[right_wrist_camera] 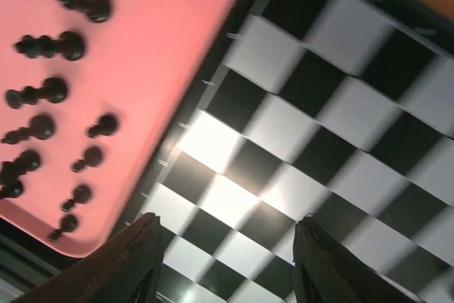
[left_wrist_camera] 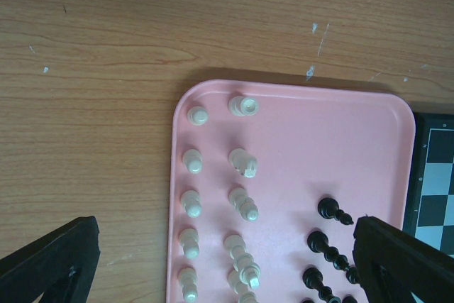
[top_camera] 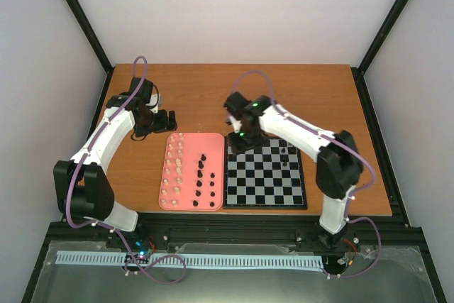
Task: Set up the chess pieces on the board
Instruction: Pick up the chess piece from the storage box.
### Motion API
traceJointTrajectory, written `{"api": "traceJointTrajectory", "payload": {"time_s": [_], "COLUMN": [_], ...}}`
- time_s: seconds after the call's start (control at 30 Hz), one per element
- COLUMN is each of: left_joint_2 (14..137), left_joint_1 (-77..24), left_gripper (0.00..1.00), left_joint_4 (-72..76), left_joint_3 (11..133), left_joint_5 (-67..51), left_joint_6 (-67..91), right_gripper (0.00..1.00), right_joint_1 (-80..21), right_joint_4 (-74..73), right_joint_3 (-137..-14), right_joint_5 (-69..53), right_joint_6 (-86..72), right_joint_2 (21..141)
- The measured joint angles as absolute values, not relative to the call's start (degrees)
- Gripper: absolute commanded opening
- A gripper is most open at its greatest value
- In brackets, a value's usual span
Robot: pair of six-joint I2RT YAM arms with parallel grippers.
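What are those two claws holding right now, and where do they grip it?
Nothing. The left gripper hangs open over the pink tray; the right gripper is open above the board.

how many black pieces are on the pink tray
10. Six black pieces sit in a column along the pink tray, four smaller ones in a shorter column nearer the board. More could be cut off at the frame edge.

Right wrist view smeared with blur; white glare on the board [right_wrist_camera: 340,104] just ahead of the right pincer [right_wrist_camera: 227,235], whose fingers [right_wrist_camera: 135,260] read dark and soft; left wrist view sharp, evenly bright; top view diffuse, soft shadows on the table [top_camera: 213,94].
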State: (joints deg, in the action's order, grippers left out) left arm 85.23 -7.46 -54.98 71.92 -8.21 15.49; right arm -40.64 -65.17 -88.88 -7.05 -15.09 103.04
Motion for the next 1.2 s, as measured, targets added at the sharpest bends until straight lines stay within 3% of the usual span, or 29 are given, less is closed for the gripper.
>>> {"api": "traceJointTrajectory", "payload": {"time_s": [0.33, 1.2], "left_joint_2": [85.23, 85.23], "left_joint_1": [-7.46, -7.46], "left_gripper": [1.0, 1.0], "left_joint_4": [-54.94, -54.13], "left_joint_3": [71.92, 71.02], "left_joint_5": [-8.16, -8.84], "left_joint_6": [15.49, 15.84], "right_gripper": [0.5, 0.28], "right_joint_1": [-50.5, -52.9], "right_joint_4": [-62.43, -62.85], "right_joint_3": [-100.05, -103.0], "right_joint_5": [-12.4, -17.61], "right_joint_6": [-13.34, -10.07], "right_joint_2": [120.73, 128.35]}}
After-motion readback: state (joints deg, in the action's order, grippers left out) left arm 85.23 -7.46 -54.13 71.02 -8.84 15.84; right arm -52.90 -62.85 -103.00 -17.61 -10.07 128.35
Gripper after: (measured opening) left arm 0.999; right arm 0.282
